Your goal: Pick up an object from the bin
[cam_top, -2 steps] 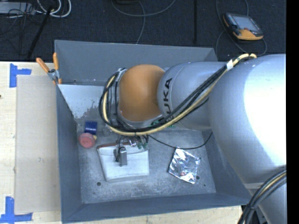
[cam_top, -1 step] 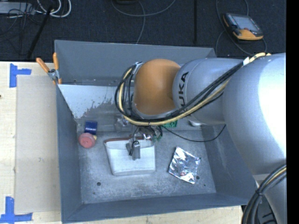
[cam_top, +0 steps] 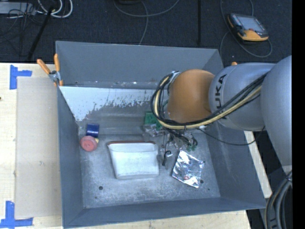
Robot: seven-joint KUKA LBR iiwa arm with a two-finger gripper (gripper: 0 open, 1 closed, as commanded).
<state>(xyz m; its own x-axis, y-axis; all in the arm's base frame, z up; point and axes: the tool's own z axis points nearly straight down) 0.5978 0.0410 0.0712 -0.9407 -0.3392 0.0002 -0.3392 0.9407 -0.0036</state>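
the pincer (cam_top: 164,155) hangs low over the floor of the grey bin (cam_top: 133,66), in the narrow gap between the right edge of a white rectangular tray (cam_top: 133,160) and a crumpled silver foil packet (cam_top: 188,170). cables and the wrist crowd the spot, so i cannot tell whether it is open or closed, nor whether anything is gripped. i judge this to be the approach or closing step of the pick, with nothing seen lifted yet. the tray's right edge is touching or just beside the pincer, so it seems the likeliest target, though the foil packet is near as well. the next move would call for a firm close on that thin rim and then a straight rise, since the tray lies flat and gives little to bite on. a green item (cam_top: 151,120) sits just behind, half hidden under the arm (cam_top: 238,94), close to the back slope. a pink round disc (cam_top: 88,143) and a small blue block (cam_top: 92,129) lie touching each other, well apart at the left. the front floor is bare and leaves free room; the right wall is near the foil.
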